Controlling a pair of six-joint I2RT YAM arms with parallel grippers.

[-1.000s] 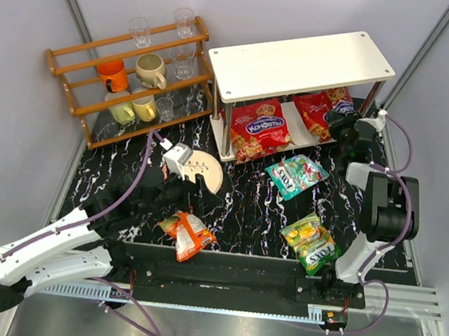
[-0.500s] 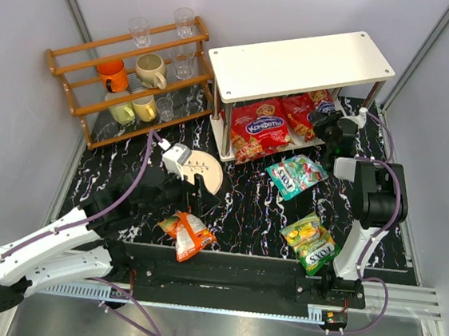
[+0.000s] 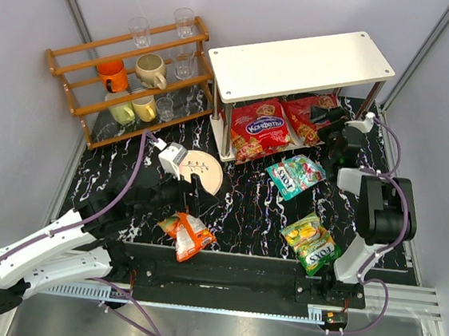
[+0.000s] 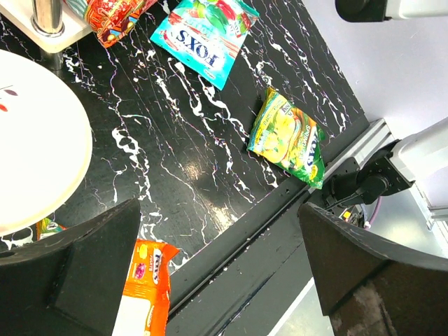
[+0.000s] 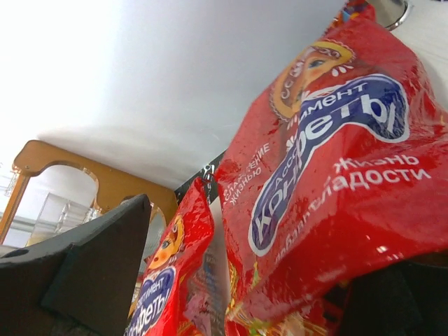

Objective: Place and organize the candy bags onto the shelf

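Right claw: I have the right claw [image 3: 329, 117] open at a red candy bag [image 5: 336, 154]. The packet is in front of its fingers.
Shelf: the white shelf [image 3: 300, 63] has its top board over the right claw, which reaches in at the lower tier.
Second red bag: I see the second red bag [image 3: 258, 127] on the lower tier, just left of the right claw. I cannot tell whether the two packets touch.
Left claw: the left claw [image 4: 220, 231] is open, its fingers wide apart with nothing between them, above the counter [image 4: 189, 175].
Teal bag: the teal bag [image 4: 203, 38] lies flat on the counter, ahead of the left claw.
Yellow-green bag: the yellow-green bag [image 4: 287, 143] lies ahead and to the right of the left claw, near the counter's edge.
Orange bag: the orange bag [image 4: 143, 290] lies close by the left claw's left finger.
Plate: a pale plate [image 4: 35, 140] sits left of the left claw.
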